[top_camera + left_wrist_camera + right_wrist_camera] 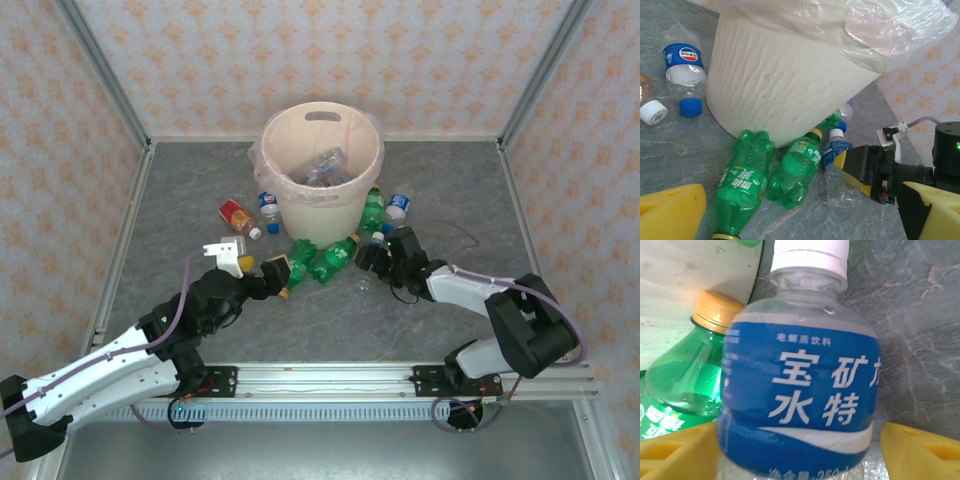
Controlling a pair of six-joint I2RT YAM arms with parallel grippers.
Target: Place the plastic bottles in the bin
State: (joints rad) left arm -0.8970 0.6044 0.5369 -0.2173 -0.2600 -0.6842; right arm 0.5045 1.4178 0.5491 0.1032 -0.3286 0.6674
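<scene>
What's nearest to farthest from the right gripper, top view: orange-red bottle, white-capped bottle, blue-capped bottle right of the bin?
1. white-capped bottle, between the right gripper fingers.
2. blue-capped bottle, right of the bin.
3. orange-red bottle, far left.

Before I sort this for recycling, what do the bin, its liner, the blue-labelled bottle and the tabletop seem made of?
The bin: probably matte cream plastic, by its faintly ribbed moulded wall. The liner: thin clear film, crinkled and shiny. The blue-labelled bottle: clear glossy plastic, printed wrap, ribbed white cap. The tabletop: grey, marble-veined; stone or laminate, I cannot tell.
</scene>
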